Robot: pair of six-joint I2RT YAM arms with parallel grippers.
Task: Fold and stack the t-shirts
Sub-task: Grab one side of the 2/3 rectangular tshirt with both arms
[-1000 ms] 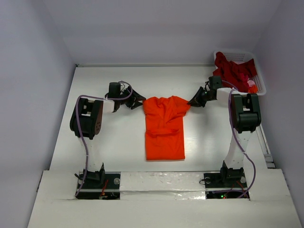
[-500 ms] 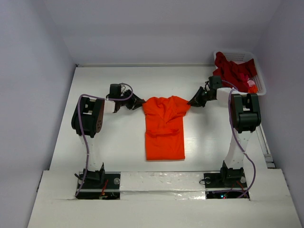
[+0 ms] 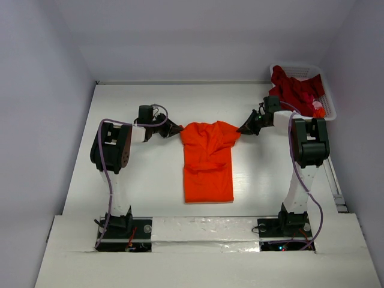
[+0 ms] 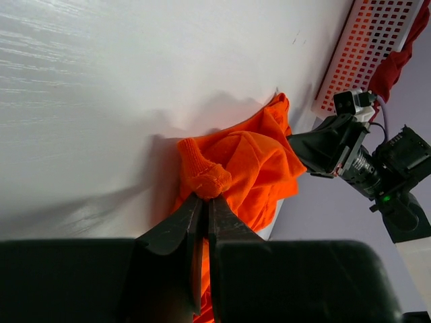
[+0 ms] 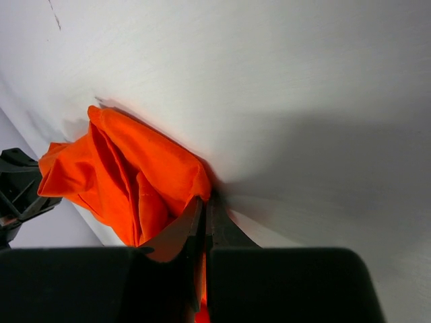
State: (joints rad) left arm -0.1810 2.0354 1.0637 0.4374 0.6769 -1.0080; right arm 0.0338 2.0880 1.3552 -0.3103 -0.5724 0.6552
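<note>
The orange t-shirt (image 3: pixel 207 165) lay mid-table (image 3: pixel 144 102), partly folded. The left gripper (image 3: pixel 177 128) pinched its far-left corner between closed fingertips. The right gripper (image 3: pixel 242 128) pinched the far-right corner likewise.

White flat-topped counter (image 3: pixel 150 180), enclosed at left, rear and right by plain pale lilac-grey walls (image 3: pixel 204 36); a raised white ledge (image 3: pixel 204 264) borders its near edge. Lighting diffuse, shadows soft.

Top external view looks down from above and behind the arm bases (image 3: pixel 117 227) over the whole worktop (image 3: pixel 150 108); wrist views sit low and close behind the left pincer (image 4: pixel 205 202) and right pincer (image 5: pixel 204 205), facing each other, all three sharing the orange t-shirt (image 3: pixel 207 162).
</note>
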